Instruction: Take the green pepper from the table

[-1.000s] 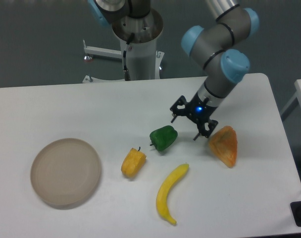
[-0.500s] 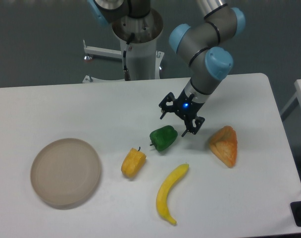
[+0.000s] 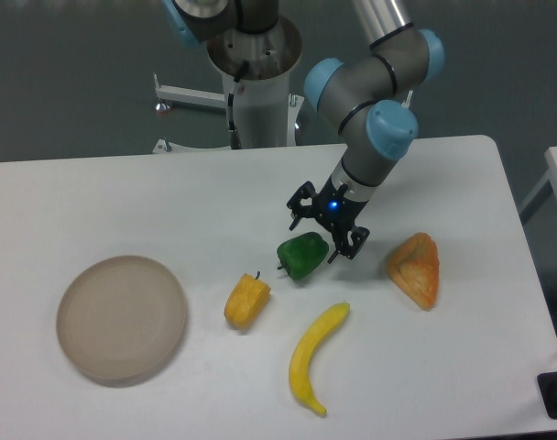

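**Fingers spread right above the green pepper, nothing grabbed yet**

So here's what we're looking at. The green pepper (image 3: 303, 255) sits on the white surface (image 3: 95, 192), roughly in the middle, a bit toward the right side. It rests on its side with the short dark stem poking out to the left.

The gripper (image 3: 327, 232) hangs just up and to the right of the pepper, tilted at an angle. We can see its black fingers (image 3: 300, 203) spread apart, one up near the pepper's top edge and the other down by its right flank. They're empty, not holding anything. From this one view we can't tell if a fingertip is brushing the pepper or just very close to it. There's a little blue light glowing on the wrist.

Other stuff on the surface: a yellow-orange pepper (image 3: 247, 300) just to the lower left of the green one, a banana (image 3: 313, 356) below both, nearer the front edge, and an orange wedge-shaped thing (image 3: 415, 268) off to the right, well clear of the fingers. A round beige plate (image 3: 122, 317) sits over by the left edge, well apart from everything else. The arm's base post (image 3: 258, 92) stands behind the back edge.
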